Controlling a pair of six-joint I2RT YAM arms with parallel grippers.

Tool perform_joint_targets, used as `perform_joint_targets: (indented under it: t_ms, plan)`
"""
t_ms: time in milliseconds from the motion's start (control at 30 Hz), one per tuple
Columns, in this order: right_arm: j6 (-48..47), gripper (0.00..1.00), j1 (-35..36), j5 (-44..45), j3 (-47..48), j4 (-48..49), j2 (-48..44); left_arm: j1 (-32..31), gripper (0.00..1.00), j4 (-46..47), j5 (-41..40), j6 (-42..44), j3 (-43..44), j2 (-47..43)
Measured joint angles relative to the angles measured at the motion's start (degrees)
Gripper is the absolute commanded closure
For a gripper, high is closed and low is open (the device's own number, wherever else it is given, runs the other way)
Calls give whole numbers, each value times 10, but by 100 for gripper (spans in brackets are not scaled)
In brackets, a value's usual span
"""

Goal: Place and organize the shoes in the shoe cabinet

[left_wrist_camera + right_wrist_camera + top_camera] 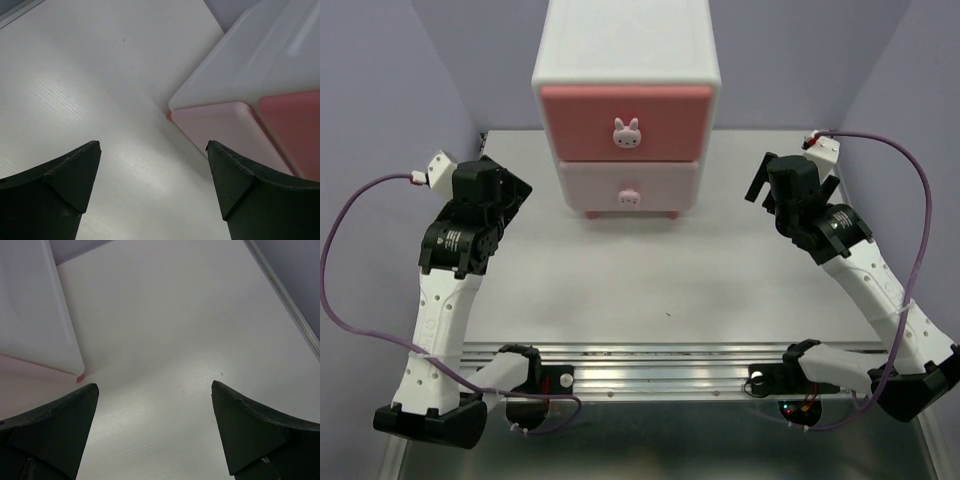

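Pale lavender walls (440, 70) are closing in on three sides of a white table (620, 290), which is catching soft light in a faint sheen, while a metal rail (660, 365) is running along its near edge.

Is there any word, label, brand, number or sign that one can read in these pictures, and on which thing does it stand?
No readable text in any view.
Cabinet: no words, only a bunny face on the upper knob and on the lower knob.
Left arm joint and right arm joint: pale marks, too small to read.
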Motion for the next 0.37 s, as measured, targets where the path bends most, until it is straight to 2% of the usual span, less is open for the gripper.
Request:
perform_joint_targets:
  t_ms: [367]
  plan:
    - [0,0,0,-16,6,2,10,0,1,5,1,35,4,30]
